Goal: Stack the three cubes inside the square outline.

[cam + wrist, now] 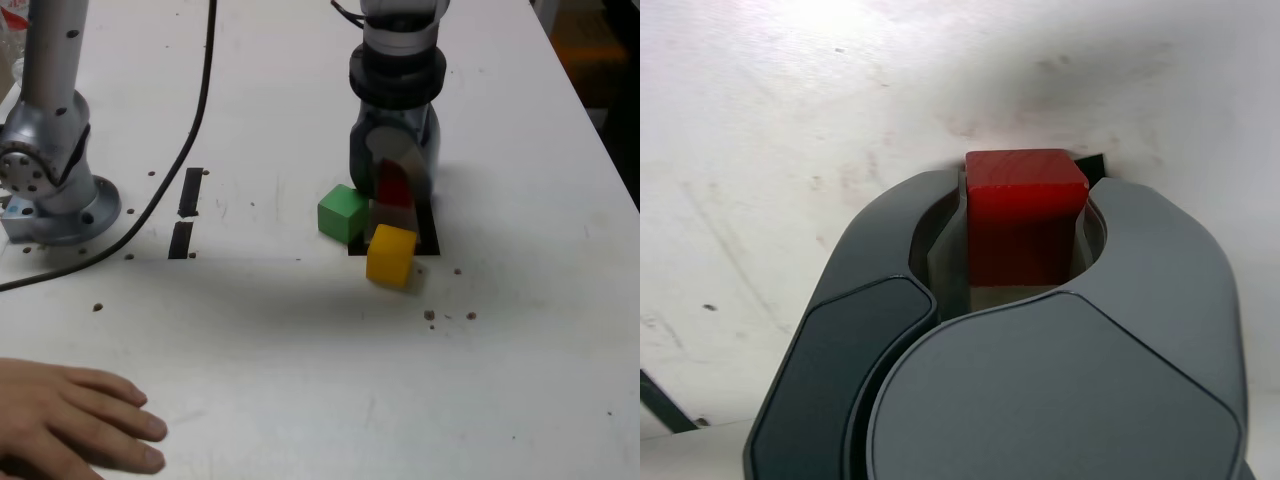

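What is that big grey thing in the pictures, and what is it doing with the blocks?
That is a robot arm, and its gripper works like a pinching hand. One picture looks at the table from away from the arm. The other comes from a camera on the robot's wrist, so it looks past the gripper. The gripper is closed around a red cube. Near it are a green cube and a yellow one, by a black tape outline. In the exterior view, a person's hand is at the lower left.
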You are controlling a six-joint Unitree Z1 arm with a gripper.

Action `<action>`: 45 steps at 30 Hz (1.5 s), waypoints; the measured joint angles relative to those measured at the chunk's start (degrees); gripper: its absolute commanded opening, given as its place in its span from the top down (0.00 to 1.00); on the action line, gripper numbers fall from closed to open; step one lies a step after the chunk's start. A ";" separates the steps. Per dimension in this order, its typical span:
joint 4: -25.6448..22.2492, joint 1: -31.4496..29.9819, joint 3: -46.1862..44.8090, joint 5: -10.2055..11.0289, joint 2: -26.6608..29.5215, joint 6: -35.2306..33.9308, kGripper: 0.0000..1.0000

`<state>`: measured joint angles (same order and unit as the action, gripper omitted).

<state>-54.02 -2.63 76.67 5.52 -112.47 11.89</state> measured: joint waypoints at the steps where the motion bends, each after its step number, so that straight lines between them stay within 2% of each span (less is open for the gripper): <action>1: -0.40 0.00 -0.11 0.23 0.19 0.00 0.82; 12: -4.84 -2.17 -0.87 1.03 3.18 -0.69 0.83; 24: -4.27 -9.68 -2.55 -2.79 2.89 -4.32 0.83; 30: -4.21 -13.79 -0.08 -4.99 2.25 -5.54 0.83; 35: -4.71 -15.93 1.27 -5.69 1.72 -6.23 0.83; 38: -6.23 -17.05 2.43 -4.96 1.80 -6.91 0.83; 45: -13.90 -13.86 3.54 0.35 5.93 -7.98 0.83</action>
<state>-67.92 -16.49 80.22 5.87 -106.55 3.91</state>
